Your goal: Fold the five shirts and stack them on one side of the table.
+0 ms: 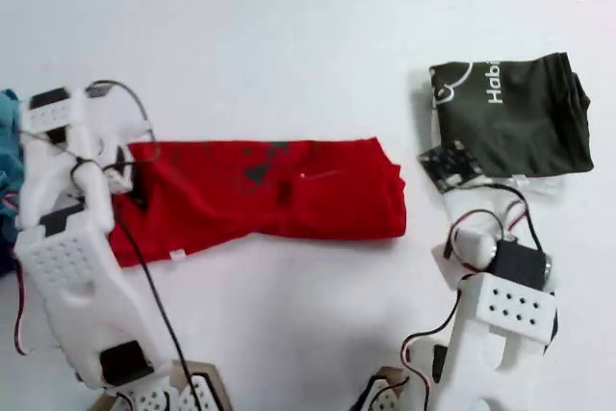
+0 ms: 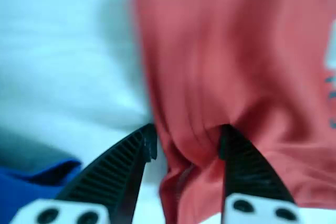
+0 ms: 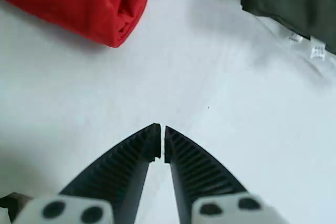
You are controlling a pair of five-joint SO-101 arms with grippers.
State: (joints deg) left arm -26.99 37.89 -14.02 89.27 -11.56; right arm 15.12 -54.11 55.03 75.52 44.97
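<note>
- Pinching a bunched end of the red shirt (image 2: pixel 236 66), our left gripper (image 2: pixel 186 148) grips soft, thin cloth; we judge it could slip free or drag the fold open.
- That shirt lies mid-table as a long, creased band.
- Our right gripper (image 3: pixel 161 140) is clenched on nothing over the smooth white table (image 3: pixel 220 93).
- Beyond sits the green shirt (image 1: pixel 510 113), a neat folded square.

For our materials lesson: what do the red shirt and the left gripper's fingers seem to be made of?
The red shirt: soft matt cloth, perhaps cotton; it creases and bunches. The left gripper's fingers: matt black plastic, probably; with moulded ridges.
</note>
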